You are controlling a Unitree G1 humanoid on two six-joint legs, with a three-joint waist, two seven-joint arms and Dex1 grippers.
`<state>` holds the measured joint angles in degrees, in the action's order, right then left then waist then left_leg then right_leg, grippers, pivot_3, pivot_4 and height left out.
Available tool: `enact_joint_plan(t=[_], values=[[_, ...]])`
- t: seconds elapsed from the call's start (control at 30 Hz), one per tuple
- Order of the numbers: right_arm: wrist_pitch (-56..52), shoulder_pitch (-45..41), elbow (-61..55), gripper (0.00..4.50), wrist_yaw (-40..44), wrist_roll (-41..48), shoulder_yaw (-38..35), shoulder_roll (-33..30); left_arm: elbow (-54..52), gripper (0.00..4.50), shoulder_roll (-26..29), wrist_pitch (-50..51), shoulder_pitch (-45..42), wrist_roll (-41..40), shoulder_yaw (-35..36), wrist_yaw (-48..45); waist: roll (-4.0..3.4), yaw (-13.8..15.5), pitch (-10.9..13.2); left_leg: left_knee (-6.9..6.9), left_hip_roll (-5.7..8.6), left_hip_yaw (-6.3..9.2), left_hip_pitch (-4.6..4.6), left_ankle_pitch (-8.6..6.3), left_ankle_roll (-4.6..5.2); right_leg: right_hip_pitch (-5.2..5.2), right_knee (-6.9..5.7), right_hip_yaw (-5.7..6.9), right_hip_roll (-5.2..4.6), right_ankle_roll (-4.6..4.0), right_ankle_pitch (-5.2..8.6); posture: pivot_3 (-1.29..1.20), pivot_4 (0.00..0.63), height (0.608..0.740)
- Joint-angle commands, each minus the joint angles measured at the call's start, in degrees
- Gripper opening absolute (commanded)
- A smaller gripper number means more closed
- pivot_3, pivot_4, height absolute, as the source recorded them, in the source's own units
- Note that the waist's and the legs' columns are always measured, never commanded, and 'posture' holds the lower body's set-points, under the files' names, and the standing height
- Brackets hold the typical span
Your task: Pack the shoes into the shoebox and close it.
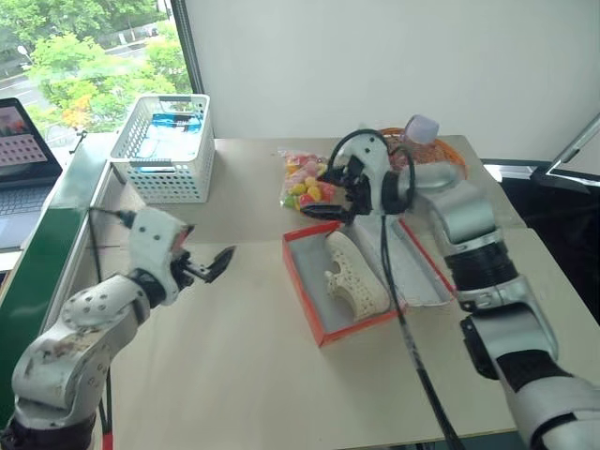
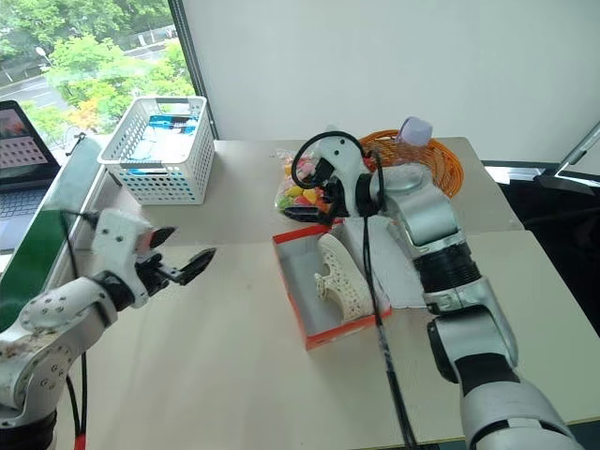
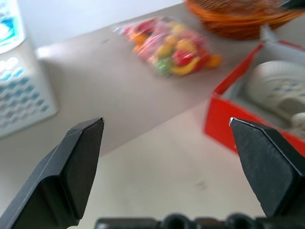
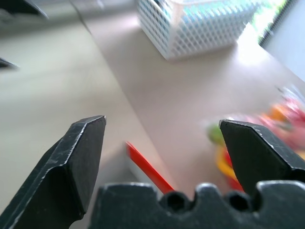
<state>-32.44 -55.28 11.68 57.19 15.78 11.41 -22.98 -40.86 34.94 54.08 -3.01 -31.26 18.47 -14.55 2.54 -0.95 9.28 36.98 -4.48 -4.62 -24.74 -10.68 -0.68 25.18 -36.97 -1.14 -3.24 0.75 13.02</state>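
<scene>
The shoebox (image 1: pixel 323 281) lay open on the worktop (image 1: pixel 234 375), its lid (image 1: pixel 424 267) folded flat away from the left tool. At least one cream-white perforated shoe (image 1: pixel 354 274) lay inside the shoebox on its white floor; whether the second shoe was there too could not be told, since the right arm crossed over that part of the shoebox. So the packing looked at least half done, and the closing of the lid was plainly still left.

The right tool (image 1: pixel 330 199) stood wide with nothing between its fingers, above the shoebox's far end and pointing across toward the left arm's side. The shoe lay below it and nearer the robot, clear of the fingers. The left tool (image 1: pixel 208 266) was also wide and empty, held over bare worktop well apart from the shoebox, on the side away from the lid, with the shoebox's red wall ahead of it in the left wrist view.

Just beyond the shoebox's far end lay a clear bag of coloured sweets (image 1: pixel 305 183); beyond the lid was an orange woven basket (image 2: pixel 427 159). A white lattice basket (image 1: pixel 164 150) stood well apart from the shoebox, at the worktop's far left corner.
</scene>
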Motion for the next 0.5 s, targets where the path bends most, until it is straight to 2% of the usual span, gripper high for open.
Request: enact_joint_plan(t=[0.03,0.27,0.5], values=[[3.2,0.1,-2.1,4.47,1.5,2.7,-1.9,2.2,-2.9,4.5,-1.7,-0.2,4.1,1.7,6.9,3.1,0.0,0.0,0.0,0.0,0.0,-0.03,0.02,0.0,0.0,-0.01,-0.01,-0.01,-0.01,0.0,0.0,0.0,0.15,0.74],[5.6,1.1,-1.4,4.47,8.2,6.4,0.0,8.2,-4.5,4.5,-7.9,-2.7,12.1,2.7,18.8,7.1,0.01,0.2,0.0,0.0,-0.01,-0.01,0.05,0.0,-0.02,-0.04,-0.01,0.04,-0.03,-0.03,0.01,0.0,0.15,0.74],[11.7,1.1,3.5,4.47,8.3,4.8,1.1,14.7,-2.3,4.5,-14.1,-8.9,15.7,6.0,23.7,10.8,0.08,0.1,-0.1,0.01,-0.04,-0.05,0.14,-0.01,-0.03,-0.06,-0.09,0.04,-0.02,-0.1,0.01,0.0,0.15,0.74]])
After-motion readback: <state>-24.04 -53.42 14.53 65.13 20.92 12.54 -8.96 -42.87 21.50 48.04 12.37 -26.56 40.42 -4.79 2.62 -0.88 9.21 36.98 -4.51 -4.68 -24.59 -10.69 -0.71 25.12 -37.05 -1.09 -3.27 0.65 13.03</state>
